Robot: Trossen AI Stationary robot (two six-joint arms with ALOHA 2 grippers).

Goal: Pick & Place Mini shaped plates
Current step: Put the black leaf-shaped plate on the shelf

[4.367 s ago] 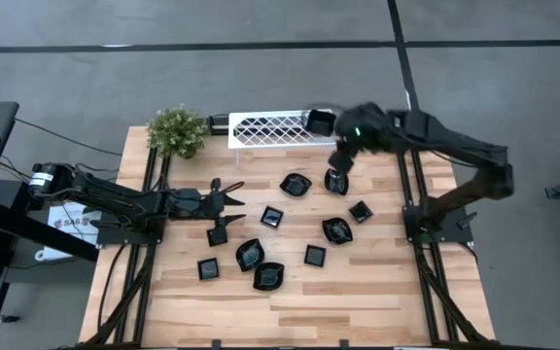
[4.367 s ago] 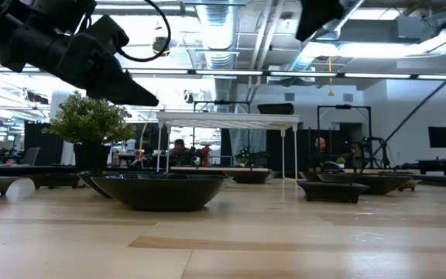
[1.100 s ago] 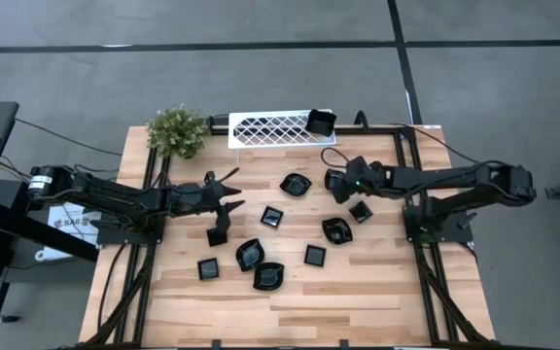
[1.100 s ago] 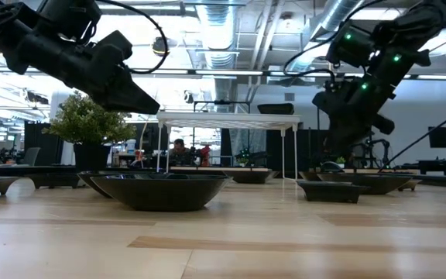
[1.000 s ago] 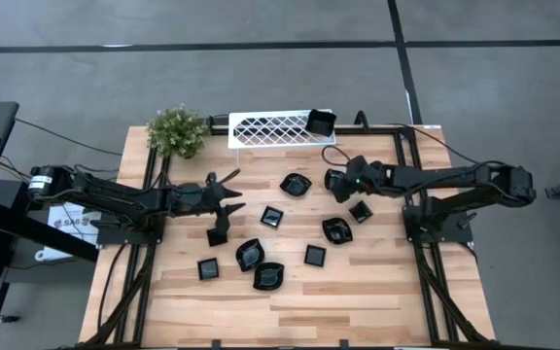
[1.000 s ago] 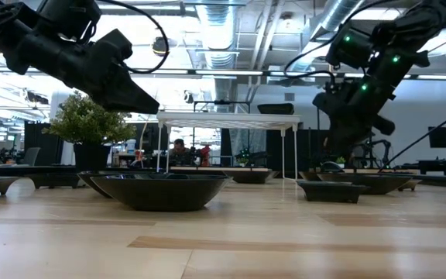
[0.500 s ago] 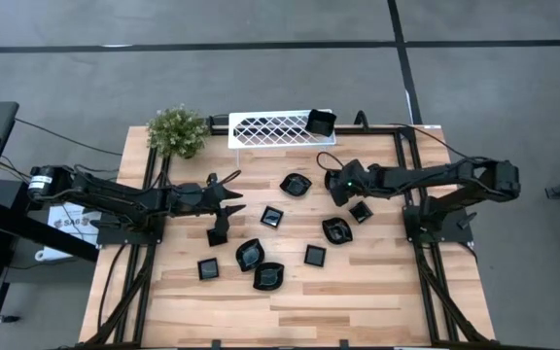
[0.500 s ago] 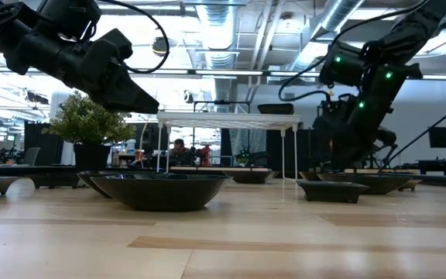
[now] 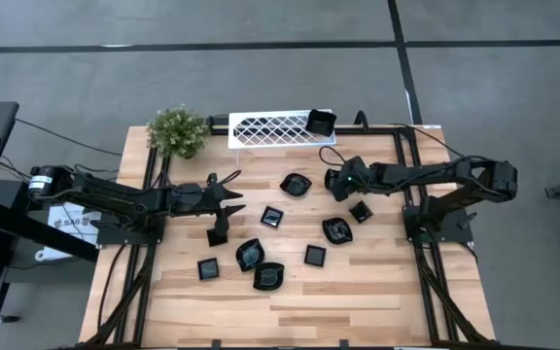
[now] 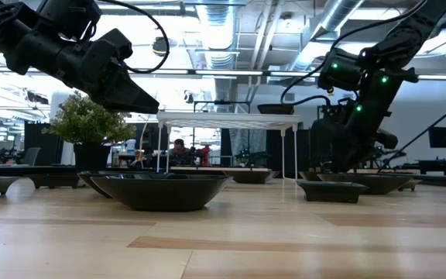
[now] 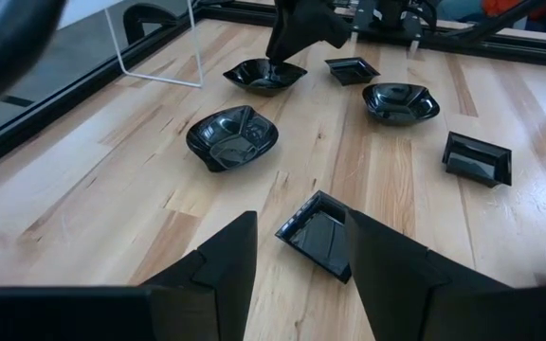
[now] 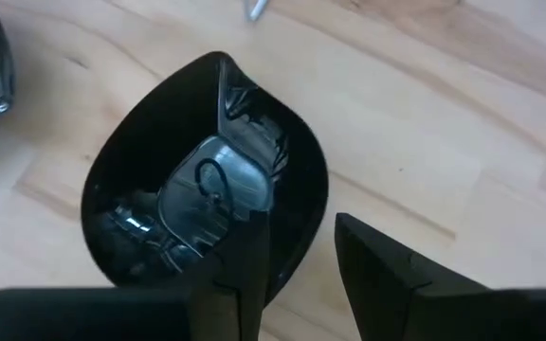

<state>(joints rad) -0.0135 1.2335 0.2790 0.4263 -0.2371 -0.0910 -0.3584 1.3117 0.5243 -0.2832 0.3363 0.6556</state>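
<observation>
Over the far right part of the pale wooden bench (image 9: 377,292), the right gripper (image 12: 297,248) straddles a plate rim.

Its parted fingers (image 12: 240,256) stand one inside and one outside the edge of a glossy black rounded mini plate (image 12: 192,213) that sits on the bench near the white lattice rack (image 9: 270,128), not yet clenched on it. The rim runs between the fingers, so a straight pinch looks like the next call. One small black square plate (image 9: 320,122) already rests on the rack's right end; the others lie scattered mid-bench. The left gripper (image 11: 297,246) hovers well apart, fingers spread and empty, above a black square dish (image 11: 318,232).
</observation>
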